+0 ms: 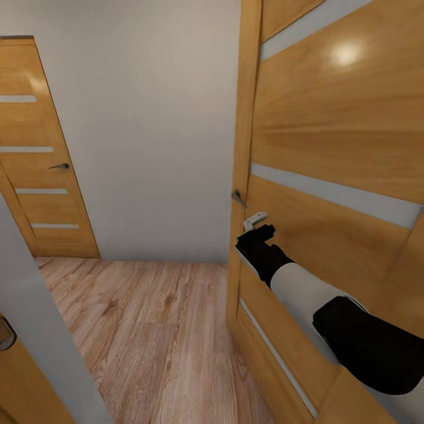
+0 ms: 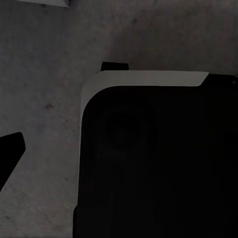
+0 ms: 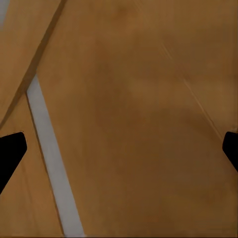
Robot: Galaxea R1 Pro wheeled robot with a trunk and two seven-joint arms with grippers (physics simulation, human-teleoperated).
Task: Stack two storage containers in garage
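Setting: a narrow passage with a pale wall (image 1: 147, 118).
Floor here: light wood planks (image 1: 147, 330), running up to that wall.
Near door: a honey-coloured wood door (image 1: 335, 135) with pale horizontal strips, close on the right, its handle (image 1: 238, 198) at the edge.
Far door: a matching wood door (image 1: 35, 171), shut, on the left.
Right gripper (image 1: 254, 222): just below the handle, against the near door, jaws wide apart.

The right arm (image 1: 330, 312) alternates glossy black joint housings with a smooth white forearm shell, ending in a black wrist and small white bracket, while a dim black, white-edged body panel (image 2: 148, 158), possibly the base, shows below.
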